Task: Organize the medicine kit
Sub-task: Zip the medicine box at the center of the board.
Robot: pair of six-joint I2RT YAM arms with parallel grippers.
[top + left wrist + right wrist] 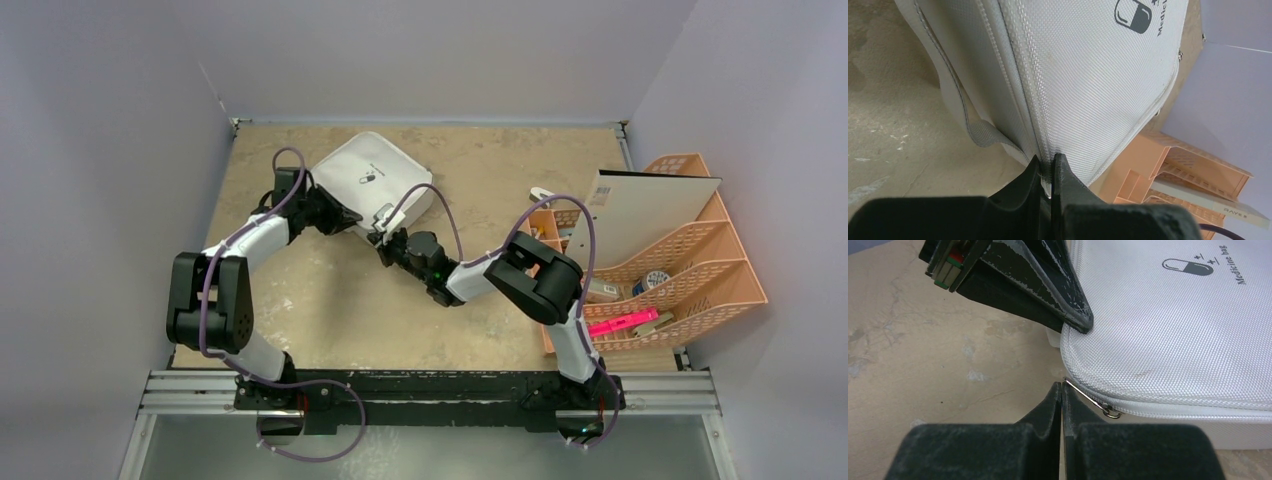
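Observation:
The medicine kit (pixel 370 180) is a white woven zip bag with a pill logo, lying at the back middle of the table. My left gripper (pixel 347 217) is shut on the bag's near-left rim; the left wrist view shows the seam of the bag (pixel 1088 75) pinched between the jaws of this gripper (pixel 1047 161). My right gripper (pixel 384 246) sits at the bag's near corner. In the right wrist view it (pixel 1062 387) is shut, with the tip of the metal zipper pull (pixel 1088 397) just past its fingertips. The zip along the bag (pixel 1173 325) looks closed there.
A peach-orange lattice organizer (pixel 690 260) stands at the right edge, holding a pink highlighter (pixel 622 325), small items and a leaning white folder (pixel 650 205). Grey walls close in the table on the left, back and right.

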